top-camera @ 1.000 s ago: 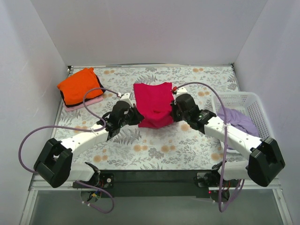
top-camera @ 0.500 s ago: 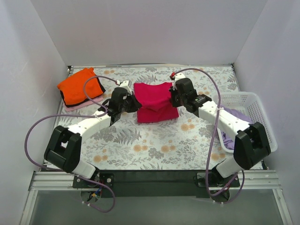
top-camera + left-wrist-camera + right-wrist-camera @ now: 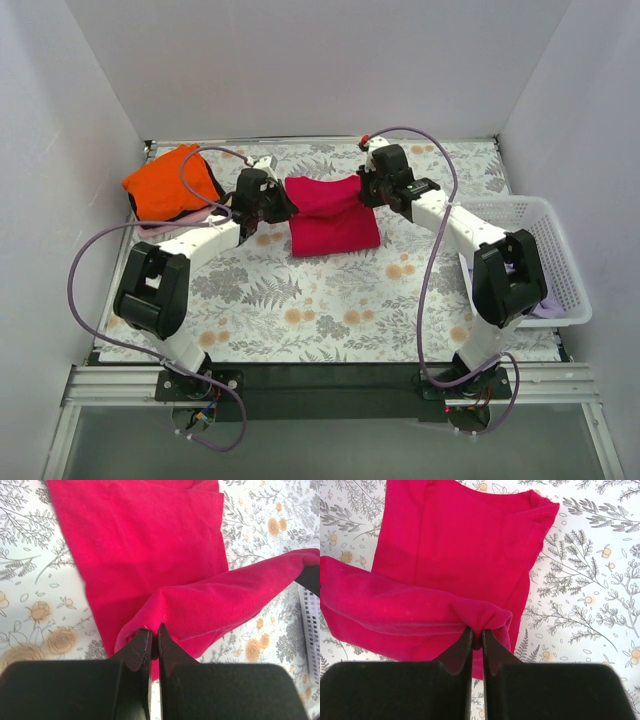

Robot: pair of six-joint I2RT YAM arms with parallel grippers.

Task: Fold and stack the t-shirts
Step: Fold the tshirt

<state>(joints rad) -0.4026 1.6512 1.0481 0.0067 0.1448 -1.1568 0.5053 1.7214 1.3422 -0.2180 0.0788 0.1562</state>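
Observation:
The crimson-magenta t-shirt [image 3: 333, 215] lies in the middle of the table, its near edge lifted and carried toward the back. My left gripper [image 3: 284, 200] is shut on the shirt's left end [image 3: 165, 610]. My right gripper [image 3: 362, 190] is shut on its right end [image 3: 480, 617]. Between the two, the raised fold sags over the flat part of the shirt. The folded orange t-shirt [image 3: 170, 182] rests at the back left on a pale pink t-shirt [image 3: 180, 220]. A lavender t-shirt [image 3: 545, 305] shows in the white basket, mostly hidden by the right arm.
The white lattice basket [image 3: 555, 240] stands along the table's right edge. White walls close in the back and both sides. Purple cables loop from each arm over the floral tablecloth [image 3: 340, 300].
Both grippers have carried the shirt's near edge from the table's middle toward the back, folding the cloth over itself. Both arms have stretched out further.

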